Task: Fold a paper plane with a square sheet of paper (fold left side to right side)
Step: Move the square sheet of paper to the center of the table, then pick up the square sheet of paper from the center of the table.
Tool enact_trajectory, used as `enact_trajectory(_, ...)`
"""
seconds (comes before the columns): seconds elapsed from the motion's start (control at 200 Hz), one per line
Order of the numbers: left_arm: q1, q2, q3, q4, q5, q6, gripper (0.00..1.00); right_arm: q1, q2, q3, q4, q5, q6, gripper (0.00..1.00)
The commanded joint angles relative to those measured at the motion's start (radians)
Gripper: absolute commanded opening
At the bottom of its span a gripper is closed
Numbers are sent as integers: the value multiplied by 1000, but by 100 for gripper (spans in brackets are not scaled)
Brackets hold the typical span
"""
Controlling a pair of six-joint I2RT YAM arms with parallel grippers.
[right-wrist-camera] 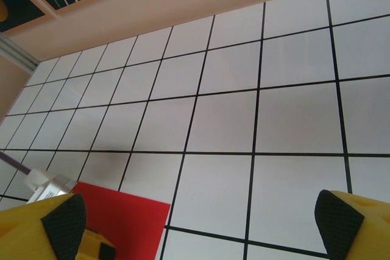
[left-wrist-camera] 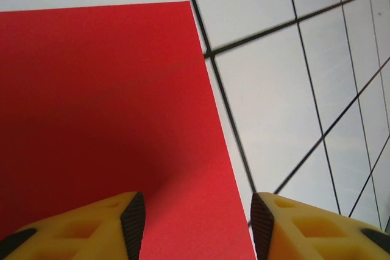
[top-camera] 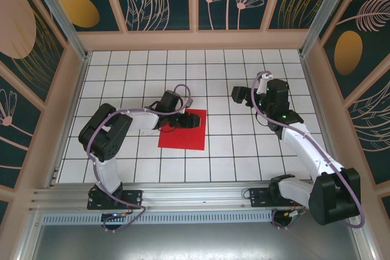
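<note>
The square sheet of paper (top-camera: 181,135) is bright red and lies flat on the white grid table, with no fold visible. My left gripper (top-camera: 187,120) is low over the sheet's far right part. In the left wrist view its yellow fingers (left-wrist-camera: 91,229) stand apart on either side of the sheet's right edge, the red sheet (left-wrist-camera: 103,101) flat beneath them; the left gripper (left-wrist-camera: 198,220) is half open. My right gripper (top-camera: 241,95) hovers open to the right of the sheet, over bare tiles. The right wrist view catches a corner of the sheet (right-wrist-camera: 125,211). There is no paper plane in view.
Wooden walls (top-camera: 195,39) with patterned panels close in the table at the back and sides. Bare white tiles (top-camera: 244,150) surround the sheet. A metal rail (top-camera: 195,196) runs along the near edge, where both arm bases sit.
</note>
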Motion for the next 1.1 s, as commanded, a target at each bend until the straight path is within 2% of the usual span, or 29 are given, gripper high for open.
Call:
enact_trajectory(0.0, -4, 89, 95, -13, -5, -5, 52, 7, 19, 44, -27, 23, -22, 99)
enact_trajectory(0.165, -3, 123, 179, -30, 6, 17, 52, 8, 51, 60, -61, 48, -6, 99)
enact_trajectory(0.32, 2, 8, 159, -14, 16, 16, 58, 26, 120, 101, -97, 74, 23, 99)
enact_trajectory(0.425, 27, -90, 107, -36, -14, 8, 60, 81, 185, 140, -115, 117, 45, 99)
enact_trajectory(0.626, 113, -226, -67, -80, -35, -16, 59, 195, 354, 219, -133, 165, 113, 99)
enact_trajectory(0.856, 127, -207, -141, -100, -62, -22, 55, 291, 593, 379, -208, 250, 147, 99)
enact_trajectory(1.096, 127, -180, -162, -93, -68, -31, 51, 349, 740, 477, -241, 265, 167, 99)
